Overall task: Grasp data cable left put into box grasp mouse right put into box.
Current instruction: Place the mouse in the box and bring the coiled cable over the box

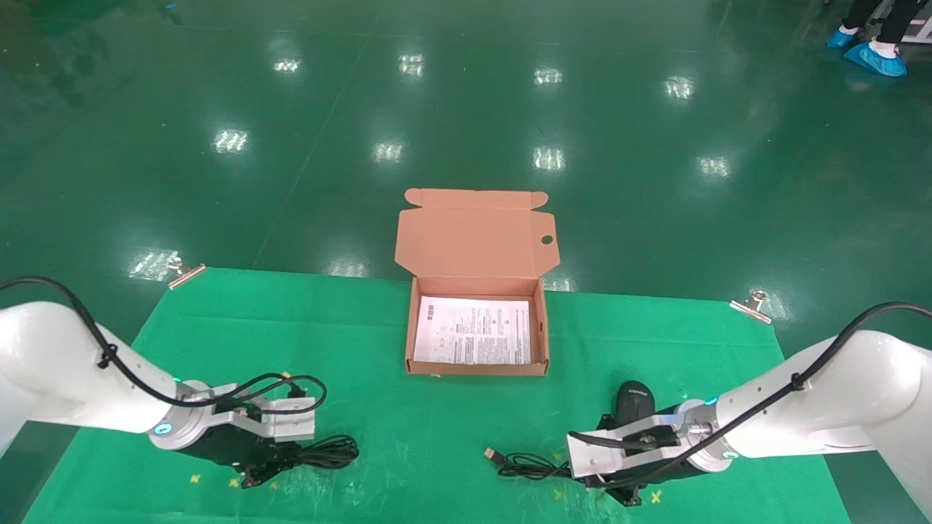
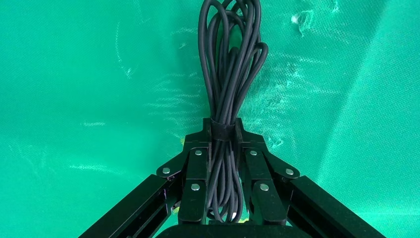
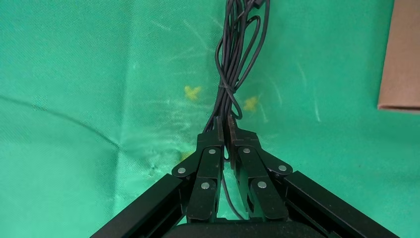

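The box point(image 1: 477, 331) is seen open at the far middle of the green worktop point(image 1: 408, 422), lid point(image 1: 477, 233) raised, a white sheet point(image 1: 473, 331) laid inside. The left gripper point(image 1: 255, 466) is lowered onto the data cable point(image 1: 320, 451), apparently clamped on it. The right gripper point(image 1: 619, 487) is placed by the mouse point(image 1: 635, 402), its cord point(image 1: 528, 466) stretched leftward.

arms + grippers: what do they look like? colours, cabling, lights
Both arms are glossy white tubes, each with a black cable clipped along the outside. A lit cyan ring marks each wrist, then a silver bracket. The left gripper and right gripper are black, with riveted linkage fingers tapering to narrow tips.
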Robot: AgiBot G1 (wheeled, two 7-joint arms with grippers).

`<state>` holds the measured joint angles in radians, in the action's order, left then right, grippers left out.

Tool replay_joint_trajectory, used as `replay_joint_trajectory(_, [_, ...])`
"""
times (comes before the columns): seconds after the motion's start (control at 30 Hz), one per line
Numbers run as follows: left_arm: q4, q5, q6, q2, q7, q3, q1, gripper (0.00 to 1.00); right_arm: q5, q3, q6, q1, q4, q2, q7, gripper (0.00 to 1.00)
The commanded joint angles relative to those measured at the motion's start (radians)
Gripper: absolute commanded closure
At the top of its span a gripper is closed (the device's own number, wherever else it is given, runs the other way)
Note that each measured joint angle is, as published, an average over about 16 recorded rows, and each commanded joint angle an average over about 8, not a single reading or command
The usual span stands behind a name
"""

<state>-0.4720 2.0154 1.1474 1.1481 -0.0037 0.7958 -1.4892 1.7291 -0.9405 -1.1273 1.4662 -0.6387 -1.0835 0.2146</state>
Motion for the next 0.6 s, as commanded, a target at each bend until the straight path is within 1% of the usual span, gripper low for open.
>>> replay_joint_trajectory(0.03, [0.0, 0.001, -0.001, -0.001, 0.002, 0.0, -0.001, 1.0, -0.001, 0.002, -0.002, 0.004, -0.001, 0.003, -0.002, 1.0])
replay_joint_trajectory(0.37, [-0.094, -0.007, -0.011, -0.053, -0.01, -0.021, -0.043, 1.0, -0.039, 0.051, -0.025, 0.068, -0.142, 0.105, -0.092, 1.0])
replay_joint_trajectory(0.6, [-0.195, -0.002, -0.023, -0.096, -0.046, -0.037, -0.071, 1.0, -0.045, 0.086, -0.017, 0.106, -0.264, 0.197, -0.181, 1.0])
